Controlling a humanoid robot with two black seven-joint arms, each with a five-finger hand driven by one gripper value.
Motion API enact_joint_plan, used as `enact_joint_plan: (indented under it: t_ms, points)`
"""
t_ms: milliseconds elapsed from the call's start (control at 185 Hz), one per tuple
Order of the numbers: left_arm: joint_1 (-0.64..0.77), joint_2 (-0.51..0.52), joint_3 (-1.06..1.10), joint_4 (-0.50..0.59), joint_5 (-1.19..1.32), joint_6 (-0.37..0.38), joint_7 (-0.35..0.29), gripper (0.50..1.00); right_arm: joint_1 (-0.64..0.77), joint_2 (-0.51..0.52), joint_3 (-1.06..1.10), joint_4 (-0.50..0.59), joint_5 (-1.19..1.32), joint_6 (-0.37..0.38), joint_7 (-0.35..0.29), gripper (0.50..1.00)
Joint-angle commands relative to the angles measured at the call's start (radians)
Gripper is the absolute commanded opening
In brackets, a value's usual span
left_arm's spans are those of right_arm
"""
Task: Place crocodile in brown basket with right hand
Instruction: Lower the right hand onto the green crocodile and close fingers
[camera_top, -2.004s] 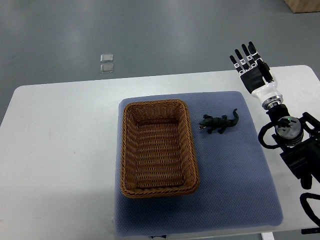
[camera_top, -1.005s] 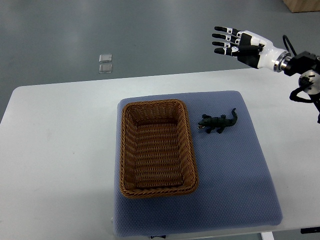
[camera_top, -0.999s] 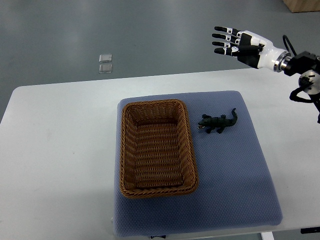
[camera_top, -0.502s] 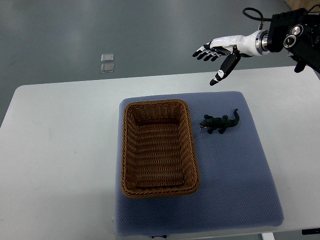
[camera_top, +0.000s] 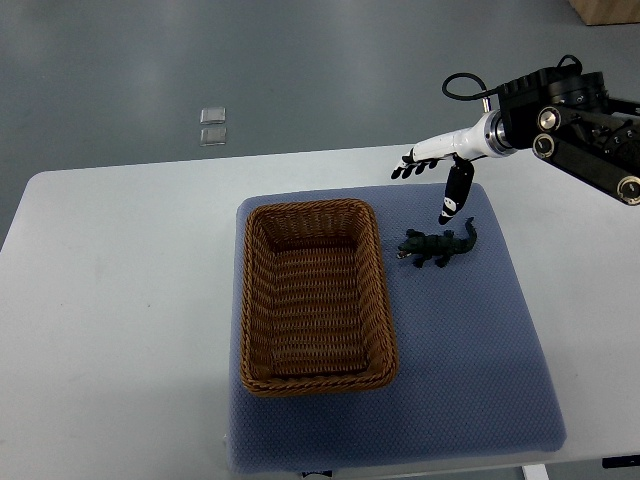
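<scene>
1. Change: the right hand (camera_top: 437, 172) has swung in from the table's far right edge over the last two seconds and come down. It now hangs just above and behind the crocodile (camera_top: 437, 245). Half a second ago it was higher and further back.
2. Fingers: spread, holding nothing. The thumb (camera_top: 455, 197) points down toward the toy's tail end; the other fingers reach left. No contact shows.
3. Crocodile: lies flat on the blue mat (camera_top: 480, 350), just right of the basket (camera_top: 315, 295), snout toward the basket, tail up and to the right. It has not moved.
4. Basket: empty, upright, on the mat's left part. Its right rim is near the snout but apart from it.
5. Meaning: the approach looks nearly done; the grasp is not yet made and the placing is all to do.
6. Room: the mat is bare to the right of and in front of the toy, giving room for the fingers. The narrow gap on the basket side is the tight edge; a low carry could catch the rim.
7. Left arm: not in view.
</scene>
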Motion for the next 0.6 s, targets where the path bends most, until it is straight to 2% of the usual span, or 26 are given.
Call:
enact_joint_plan:
  t_ms: [0, 594]
  points:
    - [0.000, 0.000, 0.001, 0.000, 0.001, 0.000, 0.000, 1.000, -0.019, 0.000, -0.004, 0.000, 0.001, 0.000, -0.024, 0.930]
    - [0.000, 0.000, 0.001, 0.000, 0.001, 0.000, 0.000, 1.000, -0.111, 0.009, -0.007, 0.000, -0.045, -0.004, -0.028, 0.928]
